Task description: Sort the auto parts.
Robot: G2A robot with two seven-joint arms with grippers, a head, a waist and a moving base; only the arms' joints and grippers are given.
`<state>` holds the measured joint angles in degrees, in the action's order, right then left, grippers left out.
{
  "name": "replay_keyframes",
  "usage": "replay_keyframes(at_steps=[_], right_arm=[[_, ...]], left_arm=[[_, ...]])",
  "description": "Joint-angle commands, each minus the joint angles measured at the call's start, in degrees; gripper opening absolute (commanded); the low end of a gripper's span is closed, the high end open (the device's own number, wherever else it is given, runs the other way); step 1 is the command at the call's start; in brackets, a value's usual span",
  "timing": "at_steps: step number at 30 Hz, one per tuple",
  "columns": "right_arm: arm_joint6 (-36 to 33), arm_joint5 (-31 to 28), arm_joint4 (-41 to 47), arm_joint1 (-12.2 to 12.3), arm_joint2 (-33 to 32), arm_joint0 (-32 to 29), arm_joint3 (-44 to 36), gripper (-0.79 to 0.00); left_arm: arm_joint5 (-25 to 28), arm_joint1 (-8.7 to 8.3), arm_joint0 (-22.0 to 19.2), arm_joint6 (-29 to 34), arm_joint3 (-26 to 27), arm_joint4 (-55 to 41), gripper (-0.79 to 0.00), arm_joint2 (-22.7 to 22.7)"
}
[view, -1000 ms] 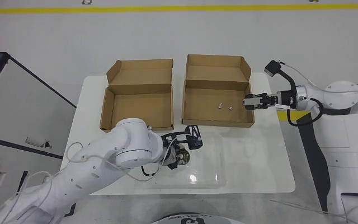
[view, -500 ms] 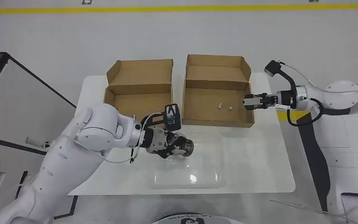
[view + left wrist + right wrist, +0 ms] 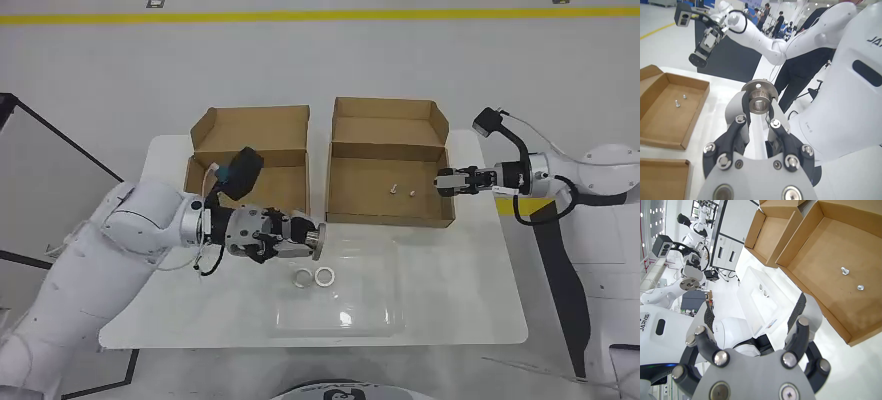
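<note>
Item 1, nearest the robot: a clear plastic tray (image 3: pixel 394 302) is set on the white table (image 3: pixel 470 290), and two white rings (image 3: pixel 300 280) (image 3: pixel 324 275) are laid side by side in its far left part. Item 2: the left gripper (image 3: pixel 758 106) is held level above the table, just beyond the tray's far edge and close to the near right corner of the left cardboard box (image 3: pixel 245 195). Its fingers (image 3: pixel 745 106) are clamped on a metal flanged hub (image 3: pixel 759 98). The hub is gripped by its short sleeve, one finger on each side; the round flange with its small hole is carried past the fingertips, and the sleeve's open bore is turned back toward the wrist camera. The hub is seen clear of the tray, the rings and both boxes. Item 3: the left cardboard box is placed open, flap raised at the far side. Item 4: the right cardboard box (image 3: pixel 352 190) is placed just beside it, likewise open, and two small bolts (image 3: pixel 393 187) (image 3: pixel 411 190) are laid near each other on its floor. Item 5: the right gripper (image 3: pixel 440 182) is held at the outer right wall of the right box, its fingers spread apart with nothing between them, well apart from the hub.
</note>
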<state>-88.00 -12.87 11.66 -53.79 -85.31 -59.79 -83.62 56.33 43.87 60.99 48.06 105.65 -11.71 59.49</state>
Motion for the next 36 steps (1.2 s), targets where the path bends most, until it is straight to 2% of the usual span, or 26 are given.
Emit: replay_keyframes(at_steps=[1,5,20,22,27,32,36], right_arm=[[0.00,0.00,0.01,0.00,0.00,0.00,0.00,0.000],[0.00,0.00,0.01,0.00,0.00,0.00,0.00,0.000],[0.00,0.00,0.01,0.00,0.00,0.00,0.00,0.000],[0.00,0.00,0.01,0.00,0.00,0.00,0.00,0.000],[0.00,0.00,0.01,0.00,0.00,0.00,0.00,0.000],[0.00,0.00,0.01,0.00,0.00,0.00,0.00,0.000],[0.00,0.00,0.01,0.00,0.00,0.00,0.00,0.000]], left_arm=[[1.67,-1.44,-0.96,-1.76,-1.10,-0.91,-0.785,-1.24],[1.67,-3.83,-2.91,-1.76,-1.33,-3.67,-0.785,-2.61],[1.67,-3.83,-2.91,-1.76,-1.33,-3.67,-0.785,-2.61],[1.40,-3.69,-2.22,-3.48,-1.03,-3.84,-0.785,-2.49],[1.67,-3.16,0.34,-7.33,2.08,-15.47,-0.785,-1.99],[1.67,-2.03,2.13,-1.77,4.15,-28.49,-0.785,0.39],[1.67,-0.70,3.63,-1.77,6.14,-35.14,-0.785,2.62]])
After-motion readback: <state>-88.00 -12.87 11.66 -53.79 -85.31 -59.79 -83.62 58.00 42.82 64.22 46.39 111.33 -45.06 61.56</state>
